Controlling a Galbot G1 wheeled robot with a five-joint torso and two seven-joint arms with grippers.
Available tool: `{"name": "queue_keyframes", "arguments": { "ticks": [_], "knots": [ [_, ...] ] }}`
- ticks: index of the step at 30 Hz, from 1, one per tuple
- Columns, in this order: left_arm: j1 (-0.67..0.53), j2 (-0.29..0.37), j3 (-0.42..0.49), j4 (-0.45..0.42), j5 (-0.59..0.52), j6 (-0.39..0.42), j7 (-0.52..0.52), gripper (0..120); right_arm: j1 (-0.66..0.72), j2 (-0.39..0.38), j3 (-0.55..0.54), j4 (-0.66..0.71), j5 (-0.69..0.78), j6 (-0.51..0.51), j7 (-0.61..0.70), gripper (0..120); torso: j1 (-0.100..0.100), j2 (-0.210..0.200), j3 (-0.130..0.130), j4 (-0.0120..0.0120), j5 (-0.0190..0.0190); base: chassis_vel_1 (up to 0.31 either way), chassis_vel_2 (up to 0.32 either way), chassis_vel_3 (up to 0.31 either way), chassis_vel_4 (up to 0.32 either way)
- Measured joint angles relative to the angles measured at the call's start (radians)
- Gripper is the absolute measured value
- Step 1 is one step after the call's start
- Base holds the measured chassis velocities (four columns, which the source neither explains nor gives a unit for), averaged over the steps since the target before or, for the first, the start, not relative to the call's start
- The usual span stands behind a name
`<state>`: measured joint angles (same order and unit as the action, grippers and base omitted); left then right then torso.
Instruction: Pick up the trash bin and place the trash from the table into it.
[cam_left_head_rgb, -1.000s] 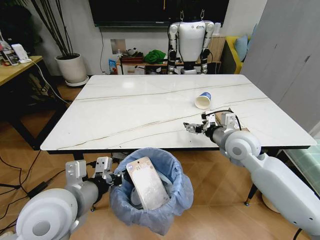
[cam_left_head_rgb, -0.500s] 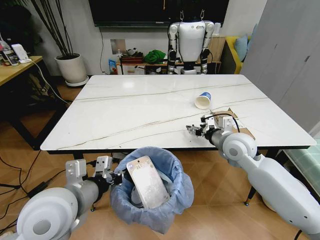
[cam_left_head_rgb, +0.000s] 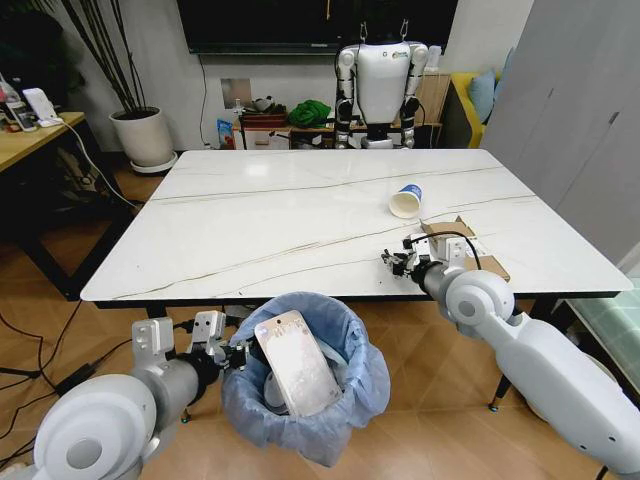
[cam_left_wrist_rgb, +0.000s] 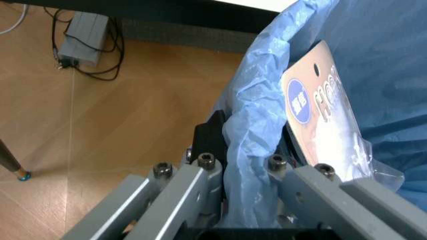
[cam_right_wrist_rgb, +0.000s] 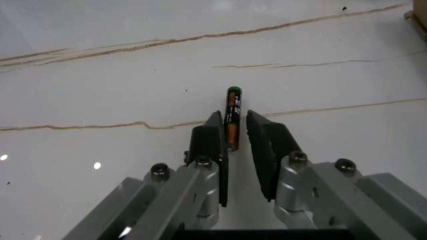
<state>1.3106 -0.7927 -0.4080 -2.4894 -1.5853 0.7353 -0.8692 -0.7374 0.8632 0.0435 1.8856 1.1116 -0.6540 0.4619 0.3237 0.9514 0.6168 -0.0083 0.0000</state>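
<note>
1. Head view: the bench (cam_left_head_rgb: 270, 225) is the landmark, white marble-look with dark veins.
2. The trash bin (cam_left_head_rgb: 305, 395) hangs just below the bench's near edge, a flat packet (cam_left_head_rgb: 295, 362) upright inside; the left gripper (cam_left_wrist_rgb: 243, 172) has its jaws clamped on the bin's bagged rim.
3. A cardboard box (cam_left_head_rgb: 470, 250) and paper cup (cam_left_head_rgb: 405, 200) lie on the bench's right part.
4. The right gripper (cam_right_wrist_rgb: 233, 132) sits low there, jaws narrowly parted around a small tube (cam_right_wrist_rgb: 232, 116).

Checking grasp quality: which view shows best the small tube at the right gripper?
The right wrist view: the tube lies on the table between the right gripper's fingers, its green tip clear. In the head view the gripper hides it. The left wrist view faces the bin.
</note>
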Motion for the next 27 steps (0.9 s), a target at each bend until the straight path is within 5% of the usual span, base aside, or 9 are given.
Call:
{"name": "queue_keyframes", "arguments": {
  "ticks": [8,19,27],
  "knots": [
    [-0.008,0.002,0.000,0.002,0.000,0.000,0.004,3,0.001,-0.002,-0.003,0.001,-0.020,0.000,0.000,0,0.000,0.000,0.000,0.0000,0.0000,0.000,0.000,0.000,0.000],
    [-0.010,0.003,0.000,0.002,0.000,0.000,0.005,3,0.002,-0.013,0.022,0.053,-0.012,0.000,-0.003,0,0.000,0.000,0.000,0.0000,0.0001,0.000,0.000,0.000,0.000],
    [-0.013,0.002,-0.001,0.004,0.000,0.000,0.002,3,-0.030,-0.065,0.091,0.272,0.148,-0.001,-0.016,0,0.000,0.000,0.000,0.0000,0.0000,0.000,0.000,0.000,0.000]
  ]
}}
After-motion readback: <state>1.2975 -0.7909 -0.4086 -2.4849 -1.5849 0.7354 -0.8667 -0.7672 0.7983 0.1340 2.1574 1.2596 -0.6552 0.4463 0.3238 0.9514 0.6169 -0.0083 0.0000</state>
